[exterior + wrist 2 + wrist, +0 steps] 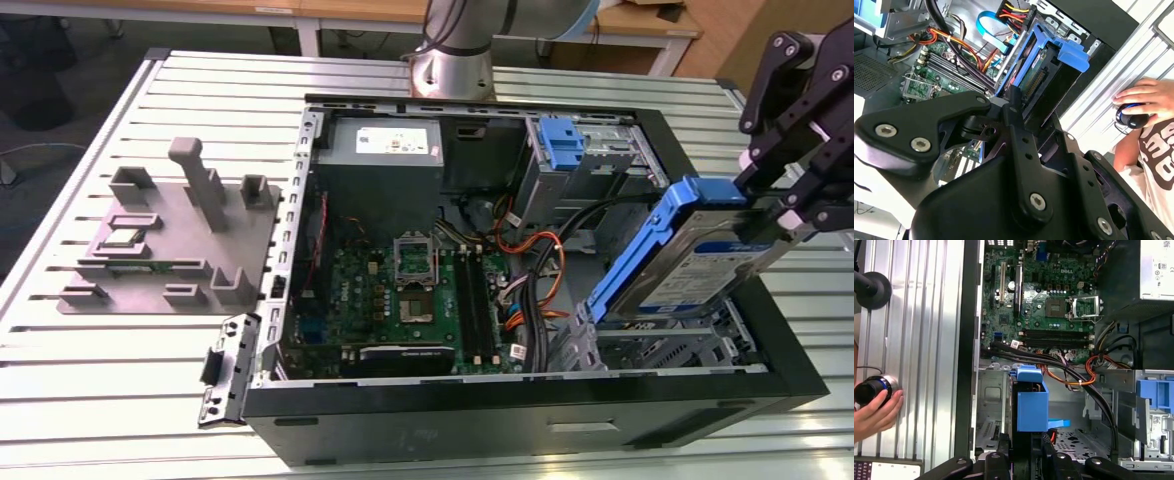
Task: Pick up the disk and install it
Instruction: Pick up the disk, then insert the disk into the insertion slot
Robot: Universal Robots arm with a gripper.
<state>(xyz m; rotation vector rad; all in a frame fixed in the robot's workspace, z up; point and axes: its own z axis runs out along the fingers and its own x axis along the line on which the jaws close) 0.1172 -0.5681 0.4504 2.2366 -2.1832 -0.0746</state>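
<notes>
Over the case (pixel 534 425), tilted disk (pixel 674 265); upper end clamped in tool (pixel 778 213)

Disk (pixel 694 262) partly in PC case (pixel 467 425)

A silver ribbed aluminium worktop (pixel 120 390) spreads beneath the jaws; well beyond them stand light wooden desks (pixel 360 10) on dark grey floor (pixel 187 35).
</notes>
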